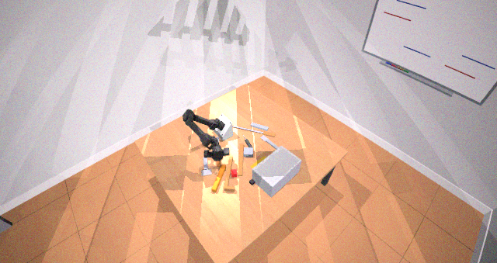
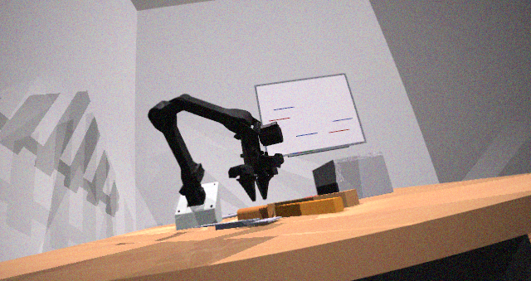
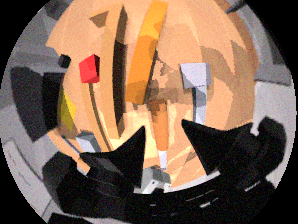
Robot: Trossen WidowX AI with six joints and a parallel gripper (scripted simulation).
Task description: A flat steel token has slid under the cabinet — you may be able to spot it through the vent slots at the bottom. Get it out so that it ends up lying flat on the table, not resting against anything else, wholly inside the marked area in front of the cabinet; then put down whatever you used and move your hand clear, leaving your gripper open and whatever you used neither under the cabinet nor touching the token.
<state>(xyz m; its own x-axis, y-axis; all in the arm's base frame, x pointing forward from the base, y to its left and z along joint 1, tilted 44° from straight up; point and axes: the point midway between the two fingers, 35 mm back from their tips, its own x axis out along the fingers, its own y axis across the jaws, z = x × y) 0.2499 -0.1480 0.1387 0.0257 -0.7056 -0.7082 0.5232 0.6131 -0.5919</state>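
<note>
Pincer: the pincer is hanging fingers-down above the table, standing moderately wide with nothing between the fingers.
Below the pincer: a short brown stick is lying on the table under the gap, beside a long orange bar and a wooden strip.
Other candidates: a thin rod, a grey-headed tool, a small red block and more flat pieces are lying scattered between arm base and cabinet.
Token: not showing in any view; presumably under the cabinet, though the vent slots are too small to check.
Marked area: a yellow patch is peeking out at the cabinet's near edge; likely the target zone, though I cannot tell for sure.
Progress: nothing retrieved yet, no tool in hand.
Left to do: picking a long reaching tool, raking the token into the zone, setting the tool down apart, withdrawing with fingers spread.
</note>
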